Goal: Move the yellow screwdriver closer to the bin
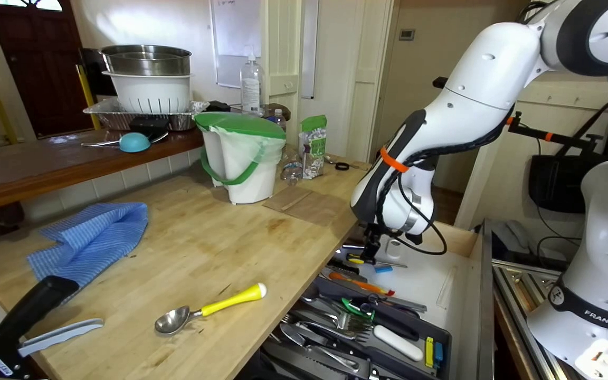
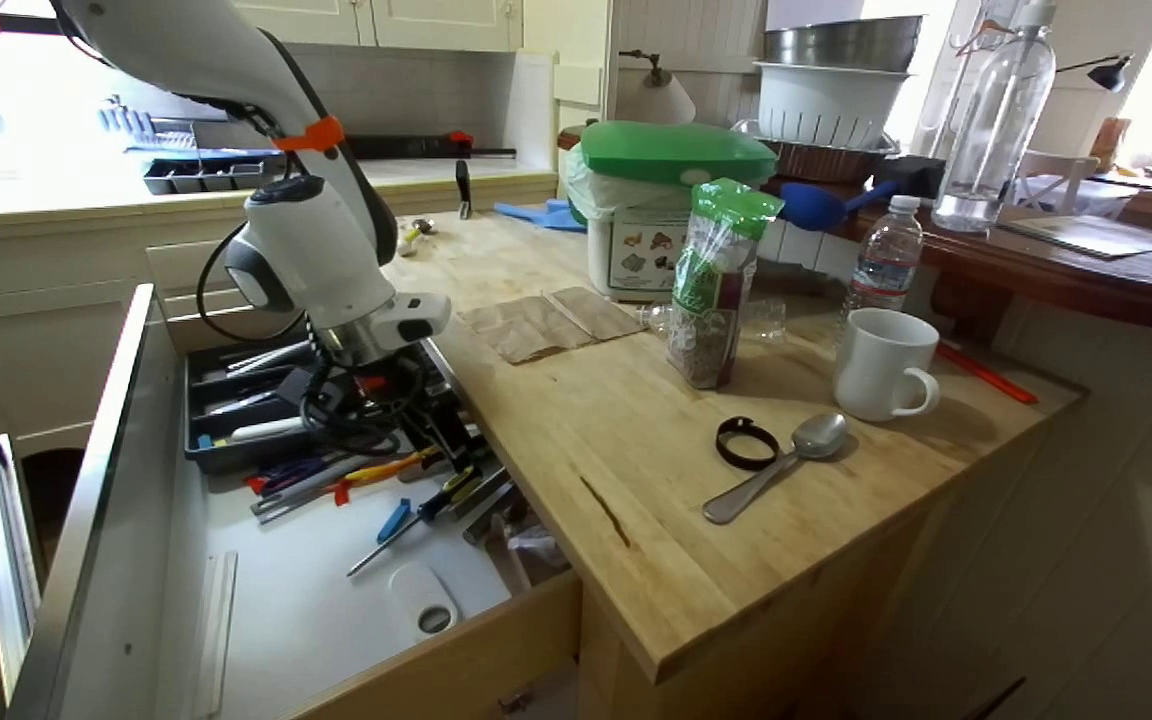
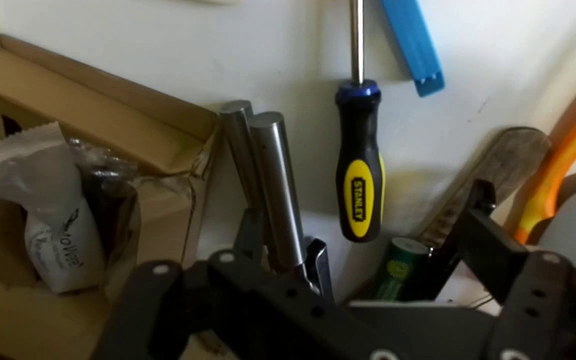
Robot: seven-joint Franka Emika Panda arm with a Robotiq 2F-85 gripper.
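Note:
The yellow screwdriver has a black and yellow handle, a blue collar and a metal shaft. It lies in the open drawer, in the wrist view (image 3: 360, 170) and in both exterior views (image 1: 357, 259) (image 2: 434, 506). My gripper is low over the drawer in both exterior views (image 1: 371, 245) (image 2: 446, 430). In the wrist view my gripper (image 3: 366, 216) is open, its fingers apart on either side of the handle's line, not closed on it. The bin, white with a green lid and a green handle, stands on the counter in both exterior views (image 1: 251, 177) (image 2: 631, 255).
The drawer (image 2: 306, 620) also holds a cardboard box (image 3: 178, 145), metal rods (image 3: 278, 185), a blue piece (image 3: 415, 45) and a cutlery tray (image 1: 444, 338). The counter (image 1: 219, 248) edge runs beside my arm. Brown paper (image 1: 304, 205), a bag (image 2: 721, 290) and a yellow-handled scoop (image 1: 233, 301) lie on it.

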